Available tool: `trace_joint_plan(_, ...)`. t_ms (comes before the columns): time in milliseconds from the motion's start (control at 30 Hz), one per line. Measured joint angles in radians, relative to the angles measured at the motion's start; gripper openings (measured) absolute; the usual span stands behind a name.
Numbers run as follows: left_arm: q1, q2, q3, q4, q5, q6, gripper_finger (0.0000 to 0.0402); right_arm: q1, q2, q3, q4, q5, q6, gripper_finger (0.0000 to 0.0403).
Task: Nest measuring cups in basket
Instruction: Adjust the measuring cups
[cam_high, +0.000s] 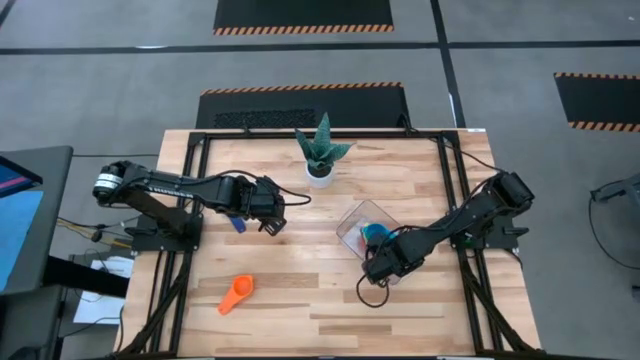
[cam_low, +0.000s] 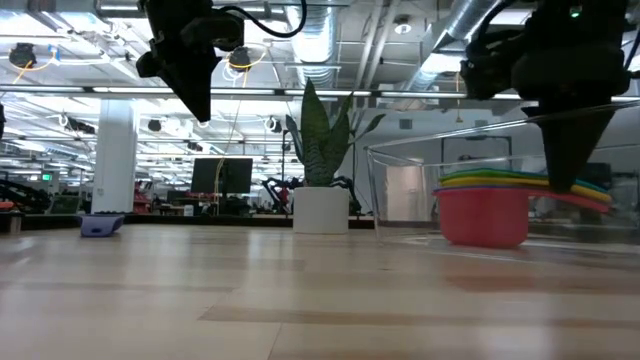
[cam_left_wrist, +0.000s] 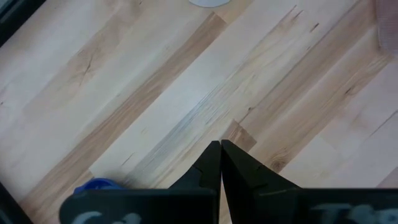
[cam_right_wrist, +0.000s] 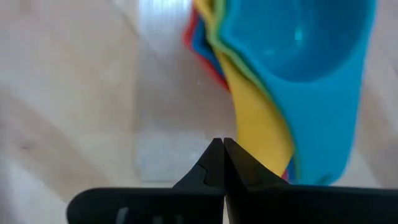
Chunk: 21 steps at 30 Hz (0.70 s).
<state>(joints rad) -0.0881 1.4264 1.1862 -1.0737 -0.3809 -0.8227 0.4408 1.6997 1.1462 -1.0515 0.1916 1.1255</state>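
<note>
No legible text — none anywhere

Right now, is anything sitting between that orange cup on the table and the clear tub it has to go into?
Nothing visible does. The orange cup lies alone, and only bare table separates it from the basket. The plant pot stands off that path.

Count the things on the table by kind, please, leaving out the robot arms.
Measuring cups: 7 (nested stack of 5, orange cup, dark blue cup)
Basket: 1
Potted plant: 1
Total: 9
</note>
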Motion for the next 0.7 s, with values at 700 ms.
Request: trace_joint_plan(700, 0.0, 0.0, 0.0, 0.03, 0.004, 0.002, 0.0, 0.0, 0.0, 0.076, -0.114, 0.048, -0.031, 0.0016)
